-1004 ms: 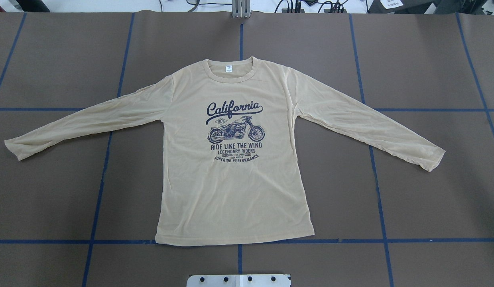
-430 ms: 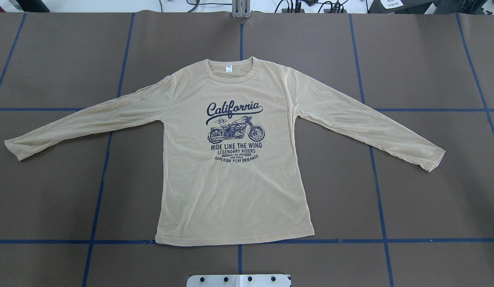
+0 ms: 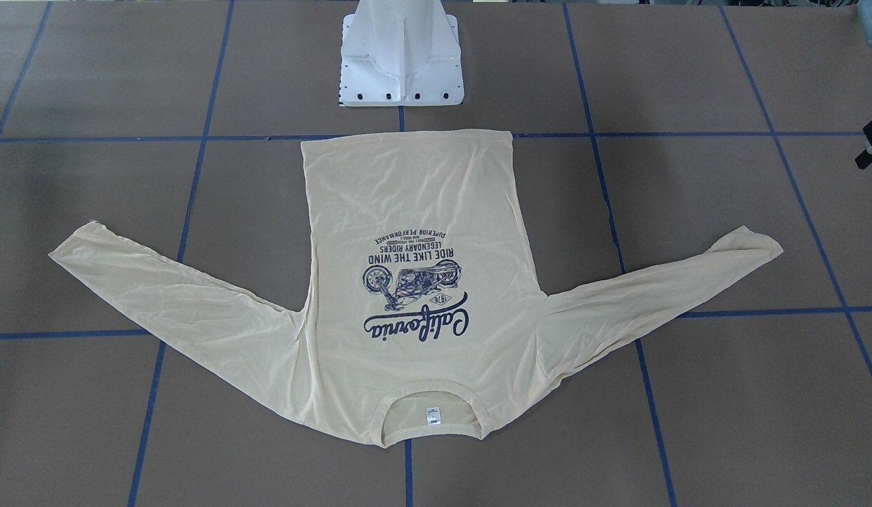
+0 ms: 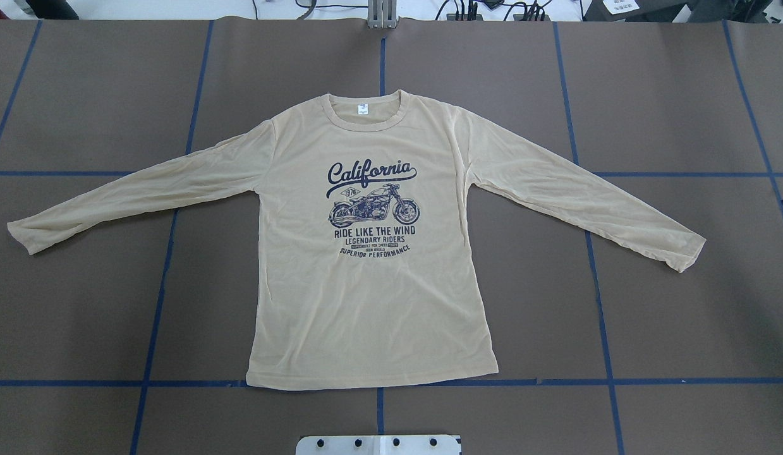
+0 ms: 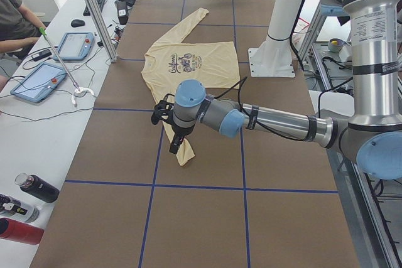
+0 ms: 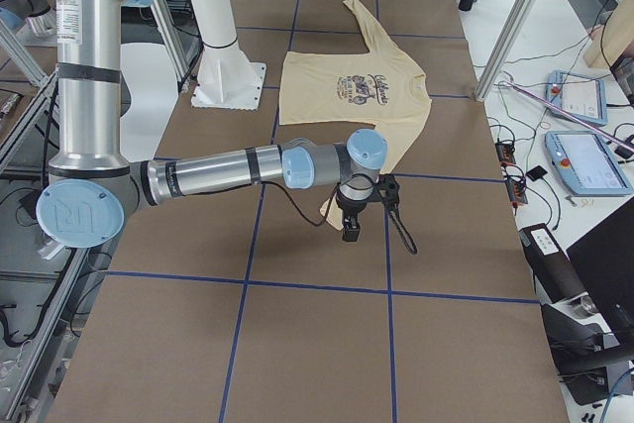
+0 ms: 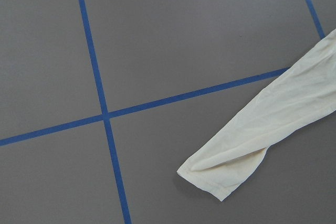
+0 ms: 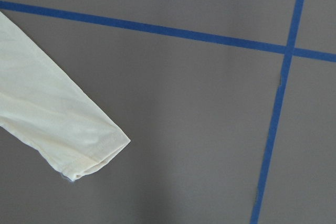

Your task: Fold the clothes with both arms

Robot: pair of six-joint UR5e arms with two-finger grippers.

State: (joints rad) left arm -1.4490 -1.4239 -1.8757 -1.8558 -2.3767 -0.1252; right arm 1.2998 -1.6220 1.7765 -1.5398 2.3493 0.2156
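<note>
The left fingers (image 5: 174, 147) are hovering over the counter (image 4: 81, 316) near the left cuff (image 7: 210, 174), and the right fingers (image 6: 349, 231) are doing the same near the right cuff (image 8: 89, 150). I cannot tell from these views whether either pair is parted or closed, and I see no cloth in either.

The shirt (image 4: 366, 303) is lying flat and face up in the middle of the counter. Its collar (image 4: 364, 126) is pointing away from the robot and its hem (image 4: 372, 384) is lying toward the pedestal (image 3: 400, 63). Both sleeves are spreading outward.

I am reading that spread as deliberate. With a sleeve laid to each side, each arm is getting its own cuff within reach without crossing the other.

Each wrist camera is showing its cuff off toward a lower corner of the frame, not centred. So I am judging that the fingers are not yet lined up over the cloth and that the fold has not begun.

The fabric is looking thin and limp. I am expecting to need a low pinch at the cuff edge to catch both layers, or one layer may slip free as it lifts.
</note>
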